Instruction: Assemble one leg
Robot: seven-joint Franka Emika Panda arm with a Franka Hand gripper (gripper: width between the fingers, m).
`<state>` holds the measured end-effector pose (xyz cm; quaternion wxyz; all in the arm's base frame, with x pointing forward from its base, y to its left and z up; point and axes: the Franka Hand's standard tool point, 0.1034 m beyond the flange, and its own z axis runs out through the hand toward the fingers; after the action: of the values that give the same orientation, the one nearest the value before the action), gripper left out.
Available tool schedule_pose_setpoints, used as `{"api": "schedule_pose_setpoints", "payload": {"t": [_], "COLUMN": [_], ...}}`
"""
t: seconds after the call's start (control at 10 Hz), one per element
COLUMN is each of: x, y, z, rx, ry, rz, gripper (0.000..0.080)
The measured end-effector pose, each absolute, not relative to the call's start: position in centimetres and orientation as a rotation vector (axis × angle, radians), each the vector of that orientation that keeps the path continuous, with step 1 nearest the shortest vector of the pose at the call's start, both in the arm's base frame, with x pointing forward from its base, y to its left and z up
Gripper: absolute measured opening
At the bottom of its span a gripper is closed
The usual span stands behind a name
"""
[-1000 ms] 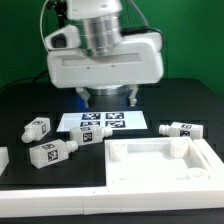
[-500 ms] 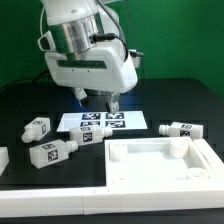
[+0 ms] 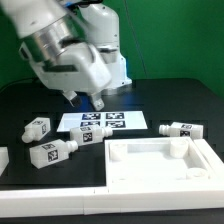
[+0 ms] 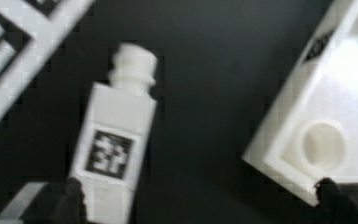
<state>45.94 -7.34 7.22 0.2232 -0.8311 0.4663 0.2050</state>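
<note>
Several white legs with tags lie on the black table: one [image 3: 37, 127] and another [image 3: 53, 152] at the exterior view's left, one [image 3: 180, 129] at its right. My gripper [image 3: 85, 100] hangs tilted above the table, over the left end of the marker board [image 3: 100, 120], open and empty. In the wrist view a leg [image 4: 114, 130] lies flat with its round end pointing away from my gripper [image 4: 197, 205], close to one dark fingertip [image 4: 51, 205]. The jaws stand wide apart, with nothing between them.
The large flat white tray-like piece [image 3: 165, 165] with raised corners lies at the front right of the exterior view; its corner also shows in the wrist view [image 4: 327, 110]. Part of another white part [image 3: 3, 158] shows at the left edge. The marker board's edge shows in the wrist view [image 4: 7, 40].
The arm has swung toward the exterior view's left and tilted over. The gripper has moved left from above the marker board's middle. The parts on the table have not moved.
</note>
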Motion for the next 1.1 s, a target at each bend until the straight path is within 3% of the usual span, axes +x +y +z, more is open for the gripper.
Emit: {"api": "schedule_pose_setpoints", "payload": {"t": [0.4, 0.7, 1.1], "x": [45.1, 42.9, 42.9], "y": [-7.6, -9.0, -8.4], "z": [6.4, 3.7, 3.4], "rx": [-2.128, -1.978, -1.994], "ry": [1.220, 1.317, 1.310], "rz": [0.823, 0.928, 0.928], "gripper": [0.0649, 0.0649, 0.0649]}}
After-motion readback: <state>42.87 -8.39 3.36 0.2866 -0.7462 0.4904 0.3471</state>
